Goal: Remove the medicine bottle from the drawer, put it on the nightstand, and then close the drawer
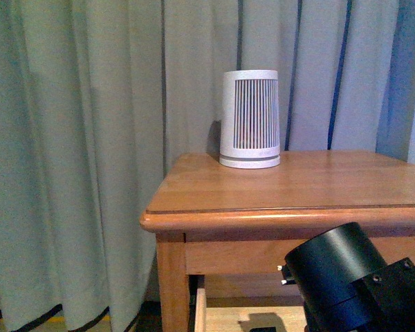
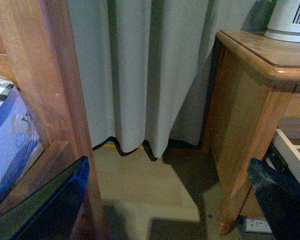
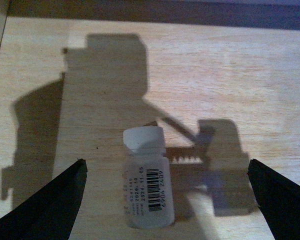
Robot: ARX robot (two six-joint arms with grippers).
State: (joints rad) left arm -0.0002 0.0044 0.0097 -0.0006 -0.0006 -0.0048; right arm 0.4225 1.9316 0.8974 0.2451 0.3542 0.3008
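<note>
Only the opening looks done: the drawer (image 1: 221,321) stands pulled out, and the medicine bottle (image 3: 146,177) rests on the drawer's floor between the right jaws, which are spread wide and clear of it. The left jaws, outside the drawer, gape empty. Grasping, placing on the table (image 1: 297,183) above the drawer, and closing remain

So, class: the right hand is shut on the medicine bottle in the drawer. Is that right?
No: the right hand is open, its fingers either side of the medicine bottle, not touching it. The right wrist view shows this. The bottle is in the drawer.
</note>
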